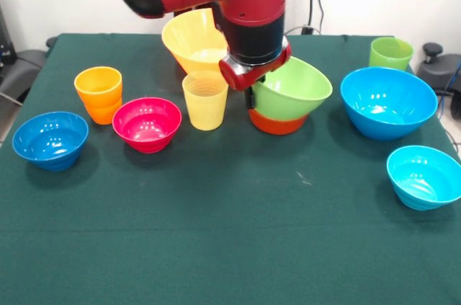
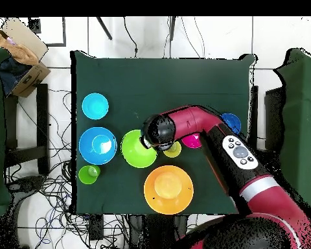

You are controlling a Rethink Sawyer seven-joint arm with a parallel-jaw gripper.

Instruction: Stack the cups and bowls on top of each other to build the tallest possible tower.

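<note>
Seven glossy plastic bowls and three faintly ribbed cups sit on the dark green table cloth [image 1: 216, 247]. My gripper [image 1: 251, 96] hangs at the rim of the light green bowl [image 1: 292, 92], which sits tilted in the orange-red bowl [image 1: 277, 123]; my wrist housing partly covers the fingers, so I cannot tell whether they are spread or pinching the rim. The pale yellow cup [image 1: 205, 100] stands upright just beside that pair, on the cloth. The big yellow-orange bowl [image 1: 193, 40] behind is tilted and partly hidden by my arm (its base is not visible). The orange cup [image 1: 99, 93], magenta bowl [image 1: 147, 123] and small dark blue bowl [image 1: 50, 139] stand to one side; the light green cup [image 1: 391, 53], big blue bowl [image 1: 387, 101] and small cyan bowl [image 1: 425, 175], cut by the frame edge, stand to the other.
</note>
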